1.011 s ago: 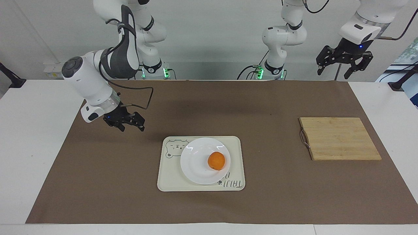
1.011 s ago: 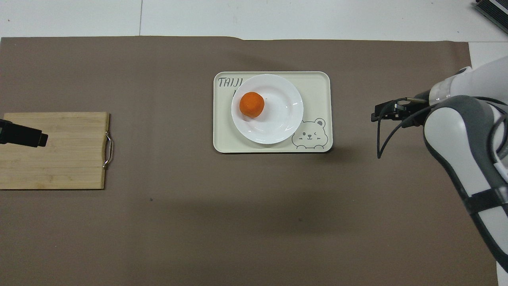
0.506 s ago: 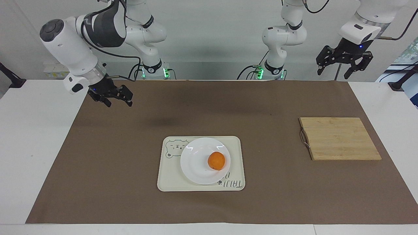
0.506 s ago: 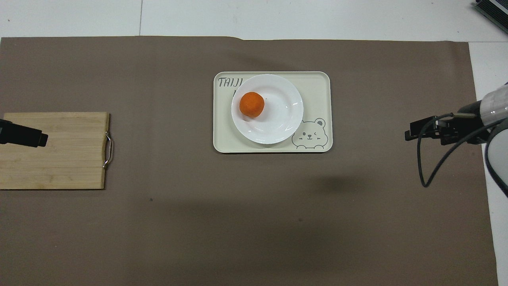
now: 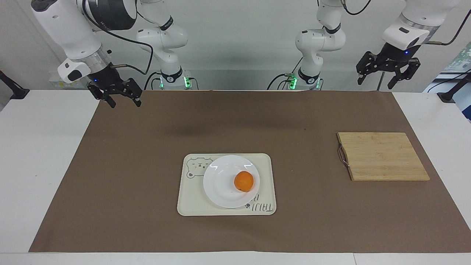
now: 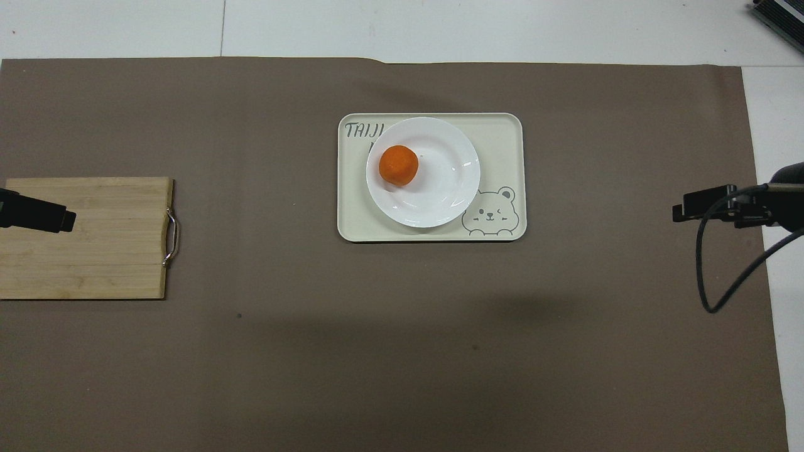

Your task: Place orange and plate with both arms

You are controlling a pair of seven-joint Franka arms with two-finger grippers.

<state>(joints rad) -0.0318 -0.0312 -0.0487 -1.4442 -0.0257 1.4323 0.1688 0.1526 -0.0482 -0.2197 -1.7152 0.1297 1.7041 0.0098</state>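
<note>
The orange (image 5: pixel 244 181) (image 6: pixel 398 165) lies on the white plate (image 5: pixel 220 184) (image 6: pixel 446 182), off its centre toward the left arm's end. The plate rests on a cream tray with a bear drawing (image 5: pixel 191 198) (image 6: pixel 502 138) in the middle of the brown mat. My right gripper (image 5: pixel 125 102) (image 6: pixel 681 212) is open and empty, raised over the mat's edge at the right arm's end. My left gripper (image 5: pixel 374 81) (image 6: pixel 63 220) is open and empty, raised high at the left arm's end and waits.
A wooden cutting board with a metal handle (image 5: pixel 382 156) (image 6: pixel 88 238) lies on the mat at the left arm's end. The brown mat (image 5: pixel 147 221) covers most of the white table.
My right arm has lifted and drawn back from beside the tray toward the mat's edge at its own end. The left arm, orange and plate have not moved.
</note>
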